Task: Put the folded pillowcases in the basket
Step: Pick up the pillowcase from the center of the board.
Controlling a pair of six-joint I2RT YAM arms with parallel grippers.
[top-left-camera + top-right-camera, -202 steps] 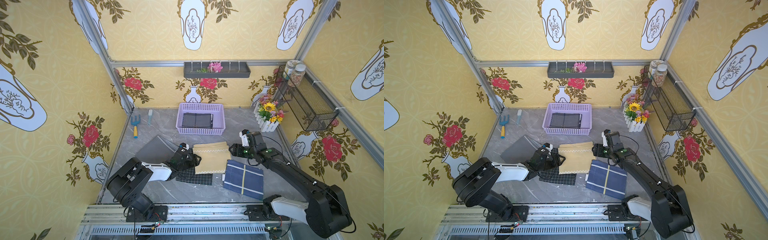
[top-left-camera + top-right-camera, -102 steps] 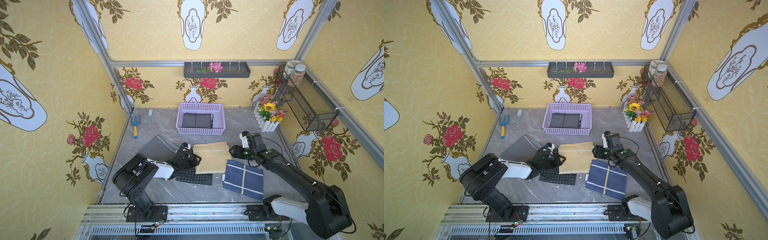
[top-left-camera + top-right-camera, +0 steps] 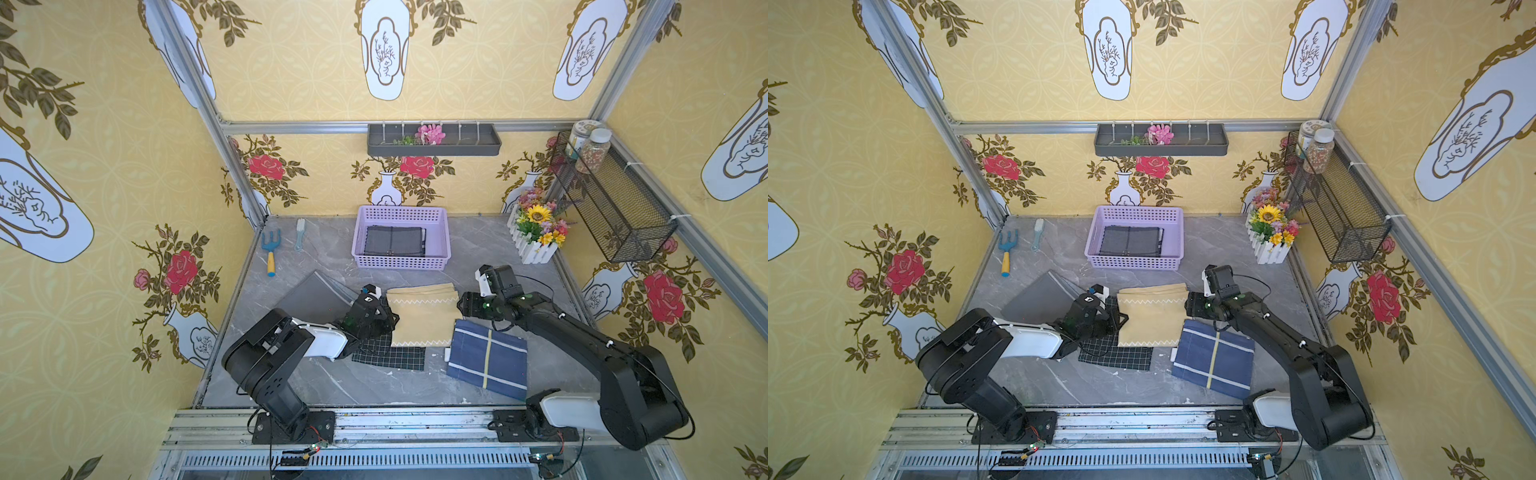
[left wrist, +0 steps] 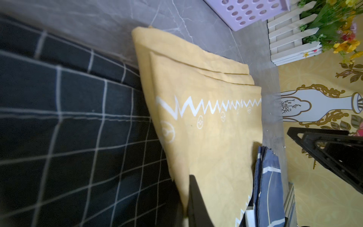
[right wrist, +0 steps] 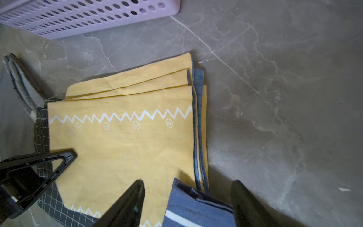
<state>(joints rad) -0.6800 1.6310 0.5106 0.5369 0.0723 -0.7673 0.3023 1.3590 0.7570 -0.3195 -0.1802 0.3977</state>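
Observation:
The folded yellow pillowcase (image 3: 419,316) (image 3: 1152,316) with white zigzag trim lies flat mid-table, in front of the lilac basket (image 3: 401,262) (image 3: 1133,262). A folded grey checked cloth (image 3: 395,241) lies in the basket. My left gripper (image 3: 388,320) (image 4: 188,176) is shut on the yellow pillowcase's (image 4: 212,137) left edge. My right gripper (image 3: 459,307) (image 5: 187,184) stands open at the pillowcase's (image 5: 121,141) right edge, one finger over the yellow fabric. A corner of the blue striped pillowcase (image 5: 196,208) (image 3: 486,359) lies between its fingers.
A black checked cloth (image 3: 390,353) lies partly under the yellow one, and a grey cloth (image 3: 316,295) lies to the left. A flower planter (image 3: 536,237) stands back right; a garden fork (image 3: 272,249) and brush (image 3: 300,232) lie back left. A wire basket (image 3: 615,203) hangs on the right wall.
My left gripper's jaws have closed onto the yellow pillowcase's left edge, and the left arm's elbow has shifted. The right arm has moved down a little.

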